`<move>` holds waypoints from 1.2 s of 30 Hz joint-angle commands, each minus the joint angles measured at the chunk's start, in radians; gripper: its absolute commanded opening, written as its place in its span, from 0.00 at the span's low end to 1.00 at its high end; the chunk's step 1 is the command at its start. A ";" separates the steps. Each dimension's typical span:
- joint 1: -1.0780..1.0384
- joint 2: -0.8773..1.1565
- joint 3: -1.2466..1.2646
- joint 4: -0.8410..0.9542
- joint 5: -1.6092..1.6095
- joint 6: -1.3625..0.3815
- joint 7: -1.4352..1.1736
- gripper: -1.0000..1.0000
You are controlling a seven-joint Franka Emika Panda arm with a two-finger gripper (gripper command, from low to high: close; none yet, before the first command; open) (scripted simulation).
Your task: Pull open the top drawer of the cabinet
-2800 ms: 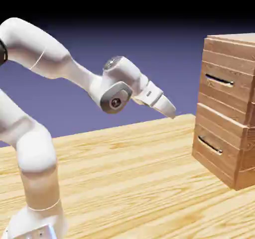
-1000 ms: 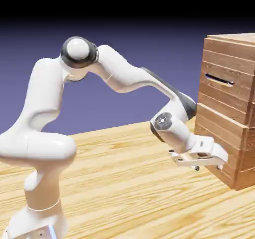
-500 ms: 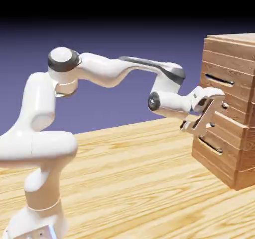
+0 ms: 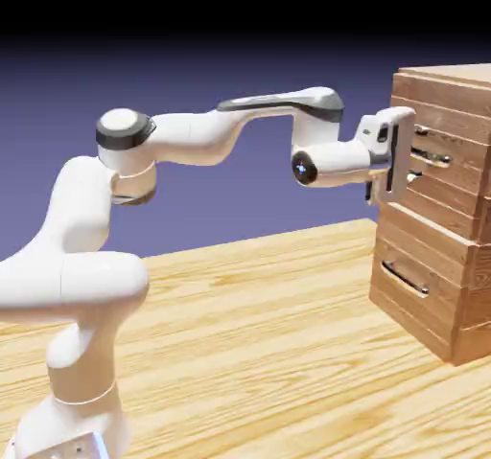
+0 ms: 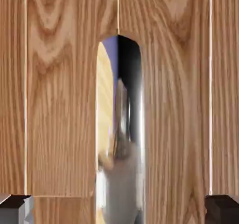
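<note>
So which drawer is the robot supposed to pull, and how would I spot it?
Look at the brown wooden cabinet at the right edge of the exterior view. It has two stacked plank drawers, each with a thin silver handle. The top drawer is the higher one, level with the robot's claw, not the lower drawer near the table.

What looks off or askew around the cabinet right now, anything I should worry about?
Nothing stands out. The cabinet sits square on the table, both drawers flush and undamaged. The gripper is at the top drawer's silver handle, which fills the middle of the hand view. The lower drawer is untouched.
</note>
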 commanded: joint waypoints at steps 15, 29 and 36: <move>0.495 0.027 -0.243 -0.541 -0.039 -0.086 -0.041 0.00; 0.811 -0.214 -0.445 -0.661 0.050 0.022 -0.429 0.00; 1.058 -0.113 -0.601 -0.827 0.014 0.086 -0.426 0.00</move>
